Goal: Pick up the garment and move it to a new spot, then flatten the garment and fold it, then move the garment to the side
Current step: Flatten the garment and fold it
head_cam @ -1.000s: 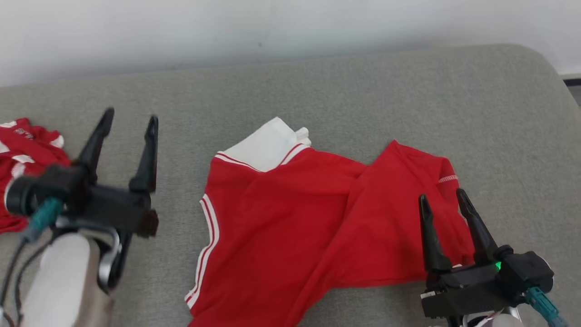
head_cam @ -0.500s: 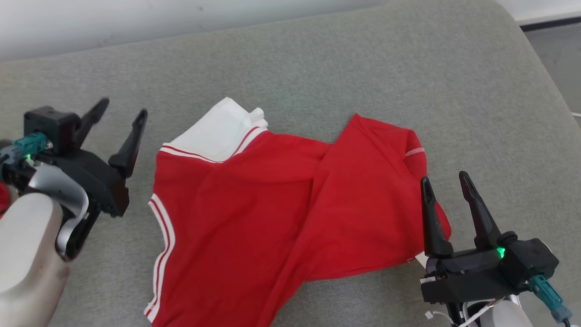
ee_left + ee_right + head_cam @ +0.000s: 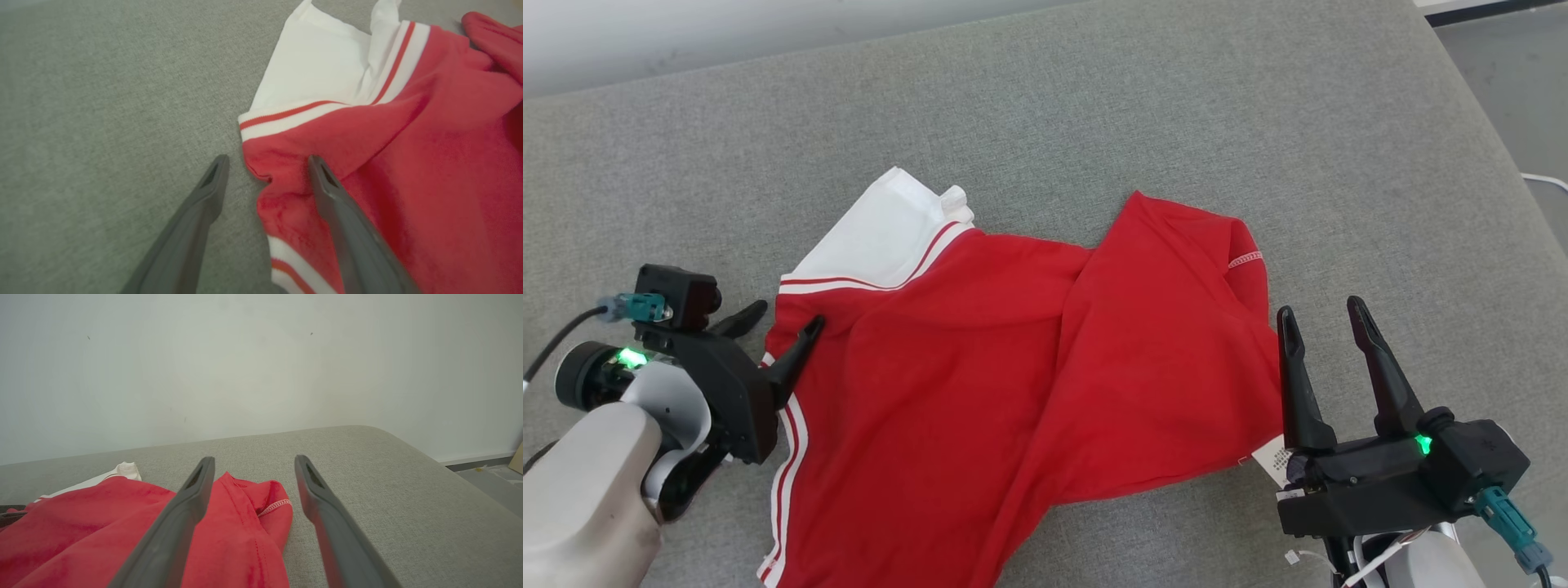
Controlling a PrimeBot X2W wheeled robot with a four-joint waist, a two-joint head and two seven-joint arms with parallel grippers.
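The garment point(image 3: 1013, 384) is a red shirt with white stripes and a white sleeve, lying crumpled across the grey cushion. My left gripper point(image 3: 788, 322) is open at its left edge, low over the fabric. One finger sits over the red shoulder edge, the other over bare cushion. In the left wrist view the left gripper point(image 3: 265, 163) straddles the garment point(image 3: 388, 163) at its corner, below the white sleeve. My right gripper point(image 3: 1323, 314) is open at the shirt's right edge, holding nothing. The right wrist view has the right gripper point(image 3: 253, 461) above the garment point(image 3: 245, 522), over a folded red sleeve.
The grey cushioned surface point(image 3: 1094, 106) stretches wide behind the shirt, ending at a white wall point(image 3: 245, 355). Its rounded right edge point(image 3: 1494, 139) drops to a dark floor. A white label point(image 3: 1270, 457) pokes from the shirt's hem near my right gripper.
The camera has turned, shifting the whole scene left. My left gripper has dropped and reached right, onto the shirt's left shoulder edge. The right gripper has stayed put.
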